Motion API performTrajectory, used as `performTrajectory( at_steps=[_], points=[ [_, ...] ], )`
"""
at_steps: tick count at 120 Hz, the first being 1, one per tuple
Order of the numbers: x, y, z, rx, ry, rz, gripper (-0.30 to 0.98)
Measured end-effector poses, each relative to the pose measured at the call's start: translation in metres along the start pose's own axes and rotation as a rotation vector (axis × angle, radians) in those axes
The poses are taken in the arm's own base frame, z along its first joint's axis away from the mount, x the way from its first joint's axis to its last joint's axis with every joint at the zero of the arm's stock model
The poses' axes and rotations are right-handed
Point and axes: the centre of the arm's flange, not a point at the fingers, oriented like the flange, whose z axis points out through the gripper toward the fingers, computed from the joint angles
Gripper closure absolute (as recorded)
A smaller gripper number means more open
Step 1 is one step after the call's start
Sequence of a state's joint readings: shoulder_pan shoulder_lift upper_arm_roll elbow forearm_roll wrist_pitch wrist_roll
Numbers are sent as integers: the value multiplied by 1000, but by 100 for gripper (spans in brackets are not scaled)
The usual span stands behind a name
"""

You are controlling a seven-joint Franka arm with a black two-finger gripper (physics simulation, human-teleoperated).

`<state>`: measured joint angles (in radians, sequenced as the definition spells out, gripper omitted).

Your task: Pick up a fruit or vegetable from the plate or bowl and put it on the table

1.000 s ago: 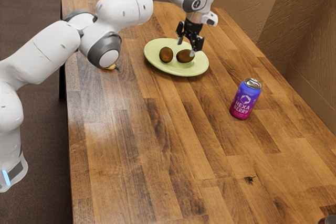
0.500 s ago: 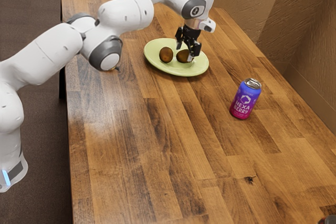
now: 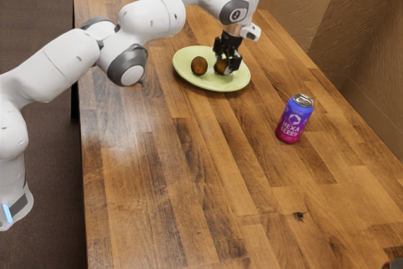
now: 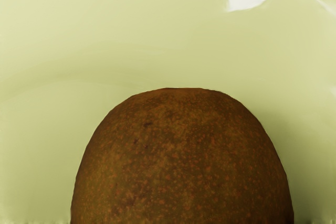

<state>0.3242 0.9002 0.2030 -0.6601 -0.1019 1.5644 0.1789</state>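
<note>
The gripper [image 3: 226, 63] is low over the green plate [image 3: 184, 77], around the brown egg-shaped fruit [image 3: 220, 66] on the exterior view's right side of the plate. The hand partly hides this fruit, and whether it is gripped cannot be made out. A second brown fruit [image 3: 199, 65] lies beside it on the same plate, apart from the gripper. In the wrist view the fruit at the hand [image 4: 182, 161] looms large at the lower edge, with the pale green plate [image 4: 105, 35] behind it.
A purple and blue can [image 3: 294, 119] stands upright on the wooden table [image 3: 189, 181], toward the exterior view's right from the plate. Part of a dark object [image 3: 394, 264] shows at the lower right corner. A textured wall runs along the table's far side.
My hand has come down onto the fruit on the exterior view's right side of the plate, shifting slightly during the last half second. The other fruit and the can have stayed put.
</note>
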Motion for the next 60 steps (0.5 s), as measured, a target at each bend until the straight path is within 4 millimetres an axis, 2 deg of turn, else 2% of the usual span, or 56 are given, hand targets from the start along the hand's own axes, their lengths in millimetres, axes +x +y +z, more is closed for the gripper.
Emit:
performTrajectory(
  at_steps=[7, 18, 25, 35, 48, 60],
  points=[
    [-2, 2, -11, 1, 13, 5, 43],
    [-6, 16, -44, 4, 51, 26, 43],
    [-9, 31, -65, 6, 76, 48, 43],
    [-13, 65, -88, 5, 101, 94, 43],
    [-14, 105, -98, 1, 111, 150, 44],
    [-15, 132, -101, -1, 113, 189, 44]
  ],
)
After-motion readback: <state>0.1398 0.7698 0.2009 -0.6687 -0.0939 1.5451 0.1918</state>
